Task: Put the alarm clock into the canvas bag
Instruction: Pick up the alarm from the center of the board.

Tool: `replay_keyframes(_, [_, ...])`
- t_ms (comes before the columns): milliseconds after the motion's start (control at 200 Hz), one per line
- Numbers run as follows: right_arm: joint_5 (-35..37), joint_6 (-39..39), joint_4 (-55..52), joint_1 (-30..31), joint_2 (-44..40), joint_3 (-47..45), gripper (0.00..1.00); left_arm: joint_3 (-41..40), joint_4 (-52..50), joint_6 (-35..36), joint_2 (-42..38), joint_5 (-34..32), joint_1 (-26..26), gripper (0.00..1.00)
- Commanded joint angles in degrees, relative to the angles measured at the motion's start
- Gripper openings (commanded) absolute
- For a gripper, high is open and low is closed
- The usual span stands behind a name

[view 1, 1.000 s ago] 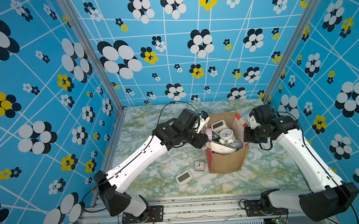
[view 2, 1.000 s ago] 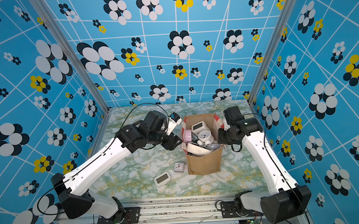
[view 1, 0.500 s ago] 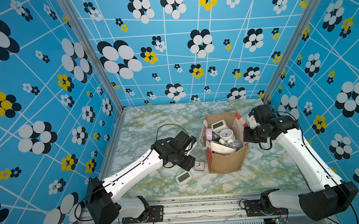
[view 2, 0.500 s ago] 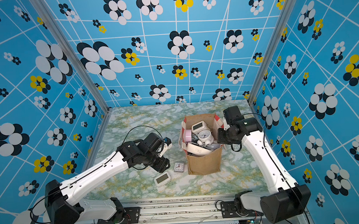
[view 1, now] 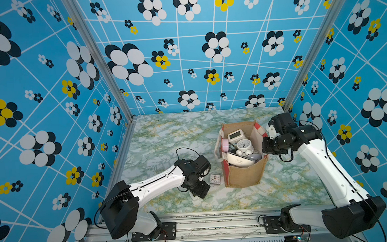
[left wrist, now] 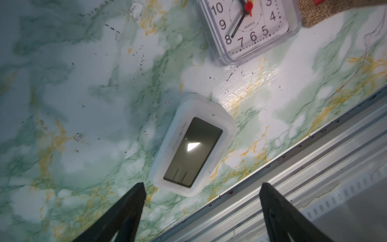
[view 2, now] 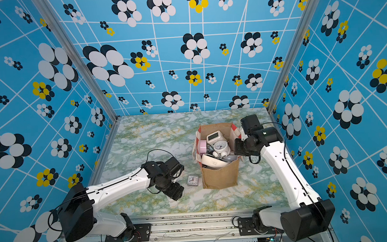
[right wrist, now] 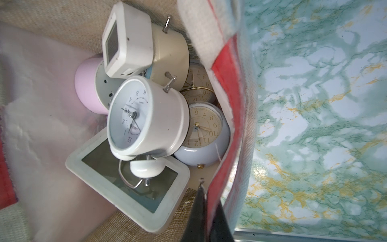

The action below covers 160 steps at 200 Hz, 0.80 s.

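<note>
The canvas bag (view 1: 244,176) (view 2: 220,177) stands open at the right of the table, with several clocks inside, a white twin-bell one (right wrist: 146,117) on top. My right gripper (right wrist: 206,192) (view 1: 266,144) is shut on the bag's red side panel (right wrist: 224,104) at the rim. A white digital alarm clock (left wrist: 194,146) lies face up near the front edge. My left gripper (left wrist: 203,185) (view 1: 200,190) hovers over it, open and empty, the fingertips (left wrist: 142,186) just short of the clock. A small square analog alarm clock (view 1: 214,178) (left wrist: 251,27) lies beside the bag's front corner.
The metal front rail (left wrist: 314,167) runs close to the digital clock. Blue flowered walls (view 1: 50,135) enclose the marble table (view 1: 166,137) on three sides. The bag's white rope handle (view 1: 217,147) hangs over its left side.
My left arm has swung from the bag's mouth down to the front of the table over the digital clock, and its jaws have opened wider. The right arm has not moved.
</note>
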Motion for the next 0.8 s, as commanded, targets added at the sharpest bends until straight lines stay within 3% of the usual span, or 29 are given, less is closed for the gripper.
replay_keyframes(0, [0.15, -0.99, 2.88, 0.19, -0.2, -0.12, 0.0, -1.0, 2.35, -0.55, 2.29, -1.76, -0.39, 0.91])
replay_keyframes(255, [0.35, -1.14, 2.48, 0.21, -0.18, -0.21, 0.0, -2.05, 4.66, 0.39, 6.87, -1.67, -1.32, 0.92])
replay_keyframes(795, [0.4, -0.98, 2.27, 0.21, -0.52, -0.41, 0.0, -1.8, 5.23, -0.52, 9.65, -1.93, -3.68, 0.67])
